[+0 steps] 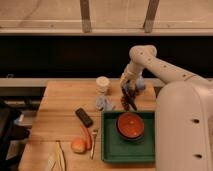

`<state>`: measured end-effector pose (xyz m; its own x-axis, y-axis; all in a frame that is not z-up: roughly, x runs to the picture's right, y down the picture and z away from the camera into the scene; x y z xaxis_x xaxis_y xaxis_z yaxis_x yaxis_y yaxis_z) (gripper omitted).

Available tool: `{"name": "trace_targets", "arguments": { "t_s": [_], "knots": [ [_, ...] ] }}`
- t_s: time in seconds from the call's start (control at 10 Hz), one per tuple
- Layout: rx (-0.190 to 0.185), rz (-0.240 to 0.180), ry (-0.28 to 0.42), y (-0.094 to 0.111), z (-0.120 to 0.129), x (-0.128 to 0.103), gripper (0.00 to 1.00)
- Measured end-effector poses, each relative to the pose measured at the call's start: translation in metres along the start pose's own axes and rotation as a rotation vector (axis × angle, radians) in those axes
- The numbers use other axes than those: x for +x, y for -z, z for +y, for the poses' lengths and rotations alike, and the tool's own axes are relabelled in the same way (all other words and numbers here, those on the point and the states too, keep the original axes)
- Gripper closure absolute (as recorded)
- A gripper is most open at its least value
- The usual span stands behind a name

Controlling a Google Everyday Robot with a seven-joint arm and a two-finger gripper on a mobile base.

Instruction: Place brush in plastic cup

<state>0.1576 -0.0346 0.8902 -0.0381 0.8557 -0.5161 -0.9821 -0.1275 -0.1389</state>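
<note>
brush (130, 101) beneath the open gripper (127, 89), plastic cup (103, 84) just left (upright), green tray (109, 145) below

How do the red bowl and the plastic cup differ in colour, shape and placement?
The red bowl is wide and low; the plastic cup is pale, narrow and taller. The bowl sits in the green tray; the cup stands on the wooden table, left of the gripper. Both stand upright.
</note>
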Motion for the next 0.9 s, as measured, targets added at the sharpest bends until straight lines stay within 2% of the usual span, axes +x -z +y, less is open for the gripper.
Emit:
{"name": "trace_targets", "arguments": {
  "t_s": [0.3,0.5,0.6,0.8,0.9],
  "knots": [
    [0.007,-0.019,-0.010,0.006,-0.003,-0.001,0.29],
    [0.033,-0.068,-0.036,0.033,-0.015,-0.005,0.29],
    [0.054,-0.096,-0.056,0.052,-0.025,-0.008,0.29],
    [0.092,-0.142,-0.103,0.081,-0.056,-0.010,0.29],
    [0.099,-0.154,-0.121,0.089,-0.070,-0.008,0.29]
  ]
}}
